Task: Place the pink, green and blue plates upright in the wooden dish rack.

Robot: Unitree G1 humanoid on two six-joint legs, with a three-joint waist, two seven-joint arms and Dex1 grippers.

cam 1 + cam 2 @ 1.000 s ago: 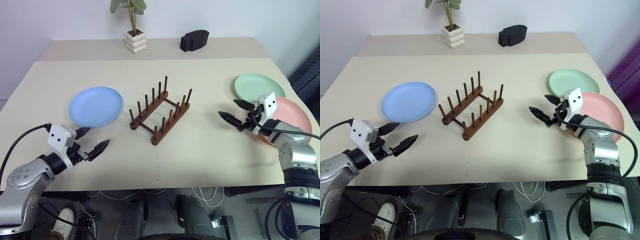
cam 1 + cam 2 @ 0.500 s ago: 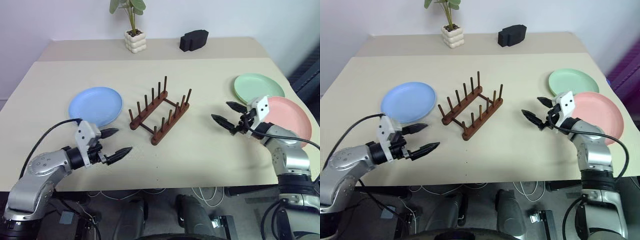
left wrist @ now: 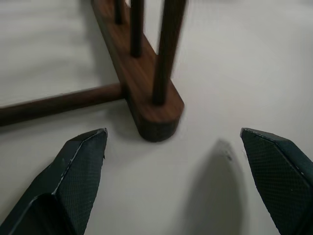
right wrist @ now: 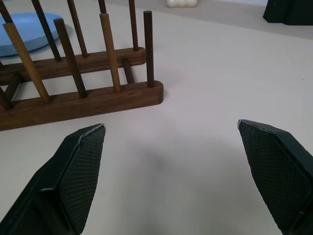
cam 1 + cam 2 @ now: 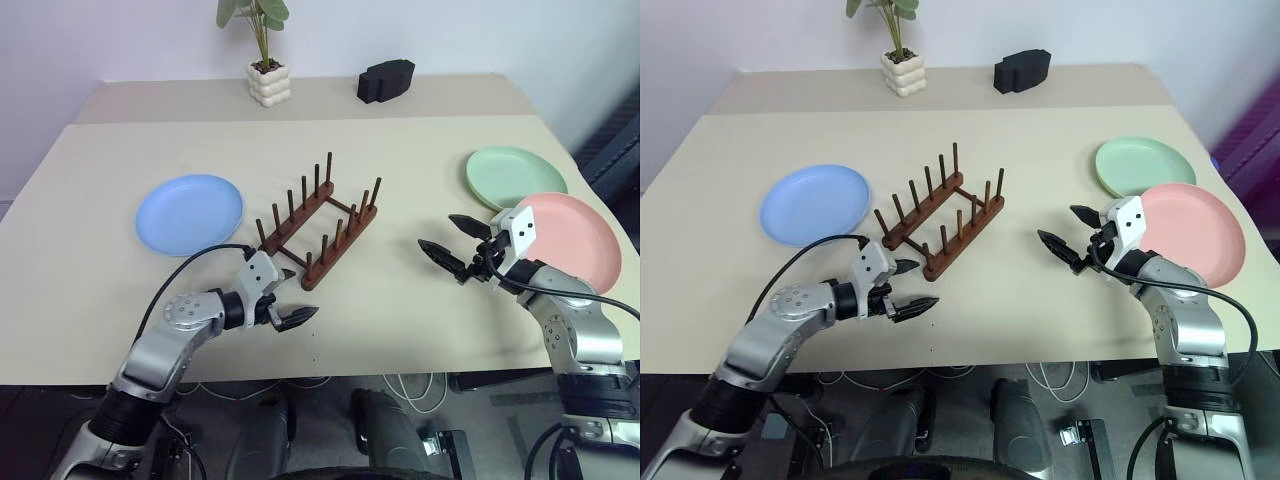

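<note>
A: So, where's ur stuff?

B: Blue plate (image 5: pixel 189 213) lies flat, far-left of rack (image 5: pixel 320 235); green plate (image 5: pixel 516 177) and pink plate (image 5: pixel 566 229) lie flat on the right. Left gripper (image 5: pixel 289 301) and right gripper (image 5: pixel 449 243): fingers apart, empty.

A: Handling?

B: Prob light, stiff, matte. Pinch the rim edge.

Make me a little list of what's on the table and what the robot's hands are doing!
blue plate: lying flat, left of the rack
green plate: lying flat, far right
pink plate: lying flat, just nearer than the green one
wooden dish rack: middle of the table, no plates in it
left gripper: open, holding nothing, by the rack's near end
right gripper: open, holding nothing, beside the pink plate
</note>
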